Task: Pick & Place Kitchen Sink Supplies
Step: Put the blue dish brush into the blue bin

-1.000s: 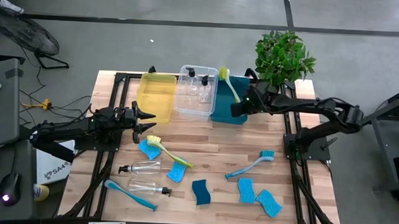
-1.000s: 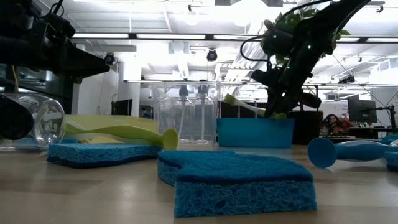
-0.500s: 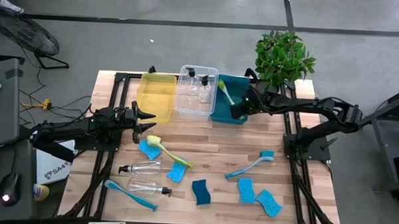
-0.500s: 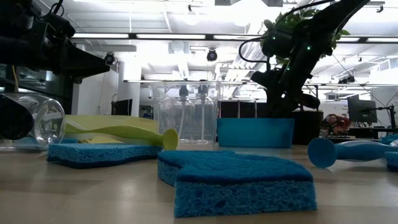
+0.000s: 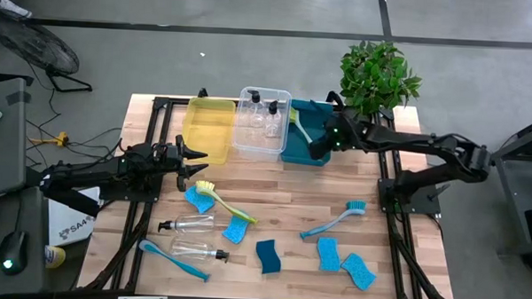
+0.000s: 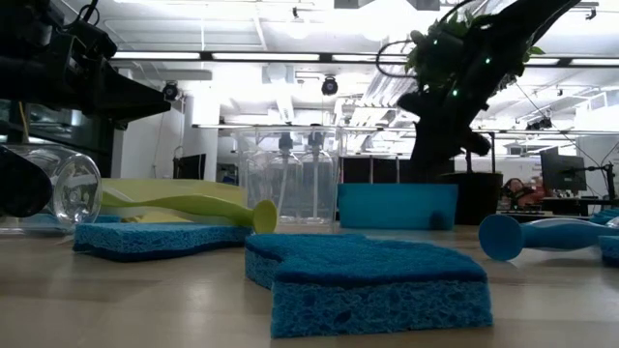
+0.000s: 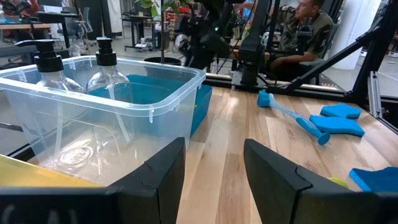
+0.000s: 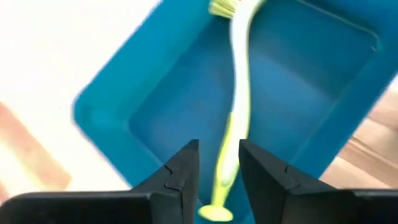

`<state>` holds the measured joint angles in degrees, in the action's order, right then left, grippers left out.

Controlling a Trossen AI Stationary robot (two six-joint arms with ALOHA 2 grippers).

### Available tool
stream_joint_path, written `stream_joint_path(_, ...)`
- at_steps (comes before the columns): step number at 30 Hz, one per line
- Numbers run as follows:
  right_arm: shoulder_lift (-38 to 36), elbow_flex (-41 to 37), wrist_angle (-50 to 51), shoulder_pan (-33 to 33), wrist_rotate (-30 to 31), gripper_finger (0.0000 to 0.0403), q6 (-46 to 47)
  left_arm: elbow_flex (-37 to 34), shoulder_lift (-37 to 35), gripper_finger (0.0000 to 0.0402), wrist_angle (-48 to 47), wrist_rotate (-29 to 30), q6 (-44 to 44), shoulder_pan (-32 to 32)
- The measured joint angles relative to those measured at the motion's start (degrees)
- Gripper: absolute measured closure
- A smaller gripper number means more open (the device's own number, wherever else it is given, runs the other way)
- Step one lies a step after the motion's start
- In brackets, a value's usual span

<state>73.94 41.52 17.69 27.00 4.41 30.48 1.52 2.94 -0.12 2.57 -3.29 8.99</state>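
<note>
Yellow-green dish brush [image 8: 235, 118] lies inside the teal bin [image 5: 300, 149], upper centre of the high view. My right jaws [image 8: 217, 163] hang parted just above it, gripping nothing. My left jaws [image 7: 214, 163] wait parted at left, near the empty yellow bin.

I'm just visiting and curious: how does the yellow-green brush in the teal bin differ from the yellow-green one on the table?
The brush in the teal bin lies alone inside the teal bin, below the right tool, whose fingers are open. The brush on the table rests on the wooden table, its head on a blue sponge. Both are yellow-green with long handles.
</note>
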Motion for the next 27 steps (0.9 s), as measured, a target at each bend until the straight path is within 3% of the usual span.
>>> stream_joint_path(15,-10.35,0.00,0.87,-1.94,-15.60,0.0297,-7.03,0.01,0.00,0.0241,0.00,0.00,0.00,-0.02)
stream_joint_path(27,-17.37,0.00,7.75,-6.68,-26.38,0.0297,-11.03,0.02,0.00,0.0241,0.01,0.00,0.00,-0.01)
